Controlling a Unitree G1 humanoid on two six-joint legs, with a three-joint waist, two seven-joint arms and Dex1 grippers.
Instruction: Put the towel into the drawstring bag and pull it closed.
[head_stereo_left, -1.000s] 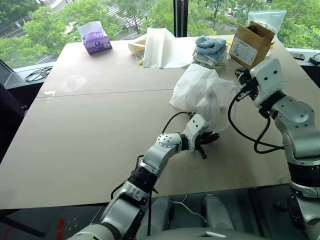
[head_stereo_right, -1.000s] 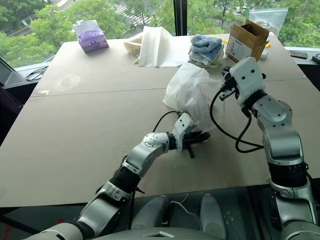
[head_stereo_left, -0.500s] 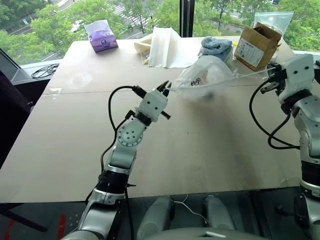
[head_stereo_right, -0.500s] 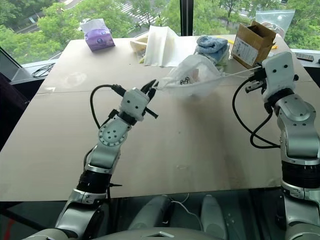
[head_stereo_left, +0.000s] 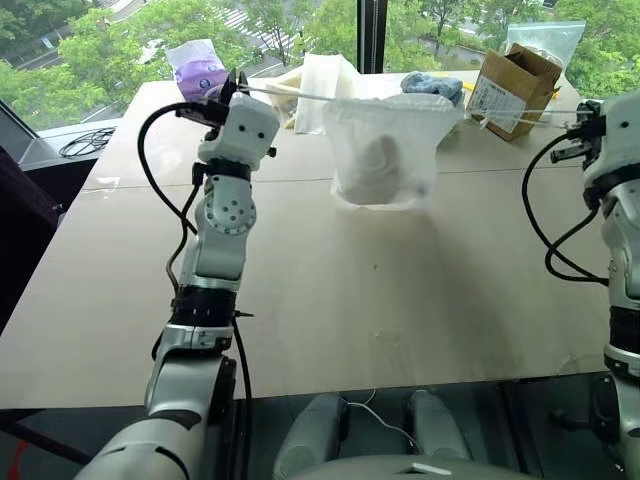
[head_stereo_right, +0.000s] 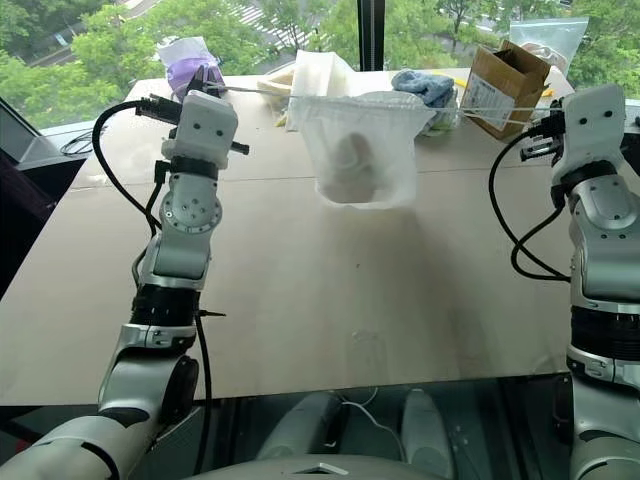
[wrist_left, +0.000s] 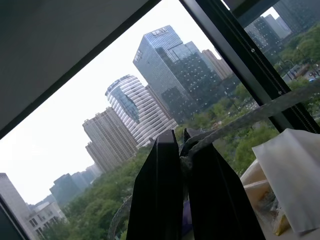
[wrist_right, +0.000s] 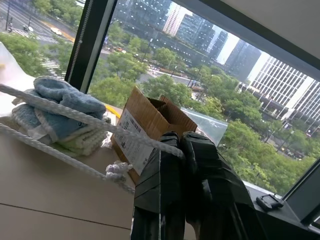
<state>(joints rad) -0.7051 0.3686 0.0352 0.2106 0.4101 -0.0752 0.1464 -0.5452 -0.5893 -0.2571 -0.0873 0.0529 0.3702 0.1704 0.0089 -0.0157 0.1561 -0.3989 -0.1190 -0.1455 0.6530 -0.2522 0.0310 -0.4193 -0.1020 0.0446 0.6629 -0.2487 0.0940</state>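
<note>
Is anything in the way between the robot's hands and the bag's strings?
No. Both are already pinching the white cords: the left gripper is shut on one cord, the right gripper on the other. The drawstring bag hangs between them above the table, with the towel showing through its thin fabric.

From where I sat the drawstring bag (head_stereo_left: 382, 150) hung in the air above the table, a thin see-through white pouch with its mouth still spread wide up top and its white cords pulled out taut to both sides. The towel (head_stereo_left: 379, 170) was inside it, a cream lump bunched up and sagging toward the bottom of the pouch.
</note>
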